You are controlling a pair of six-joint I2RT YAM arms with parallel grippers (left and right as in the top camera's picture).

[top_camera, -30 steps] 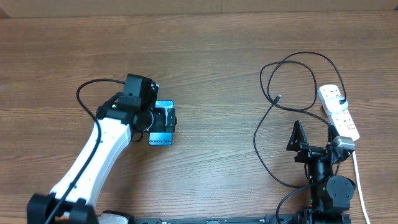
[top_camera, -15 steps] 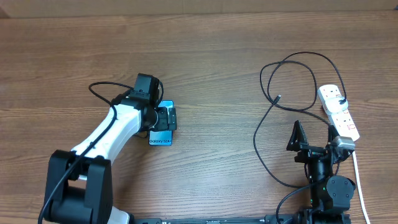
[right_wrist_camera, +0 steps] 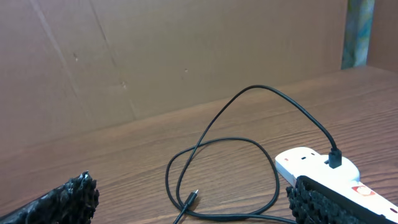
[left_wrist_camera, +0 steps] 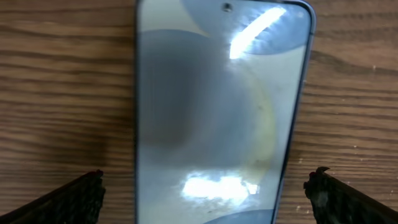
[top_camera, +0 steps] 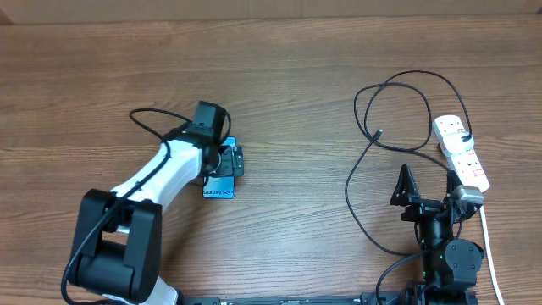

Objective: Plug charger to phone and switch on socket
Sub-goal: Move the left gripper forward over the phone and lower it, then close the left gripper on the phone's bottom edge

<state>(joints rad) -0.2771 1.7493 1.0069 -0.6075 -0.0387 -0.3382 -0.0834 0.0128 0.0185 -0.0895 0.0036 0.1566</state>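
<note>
Over on the left of the counter (top_camera: 288, 76), the left hand (top_camera: 230, 161) hangs spread wide over the phone (top_camera: 218, 189). Right hand (top_camera: 428, 188) is released too, near the socket (top_camera: 460, 149), with the charger (top_camera: 350, 191) looping beside it.

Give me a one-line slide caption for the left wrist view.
Open left gripper straddles the phone, lying screen-up on the wooden table.
</note>
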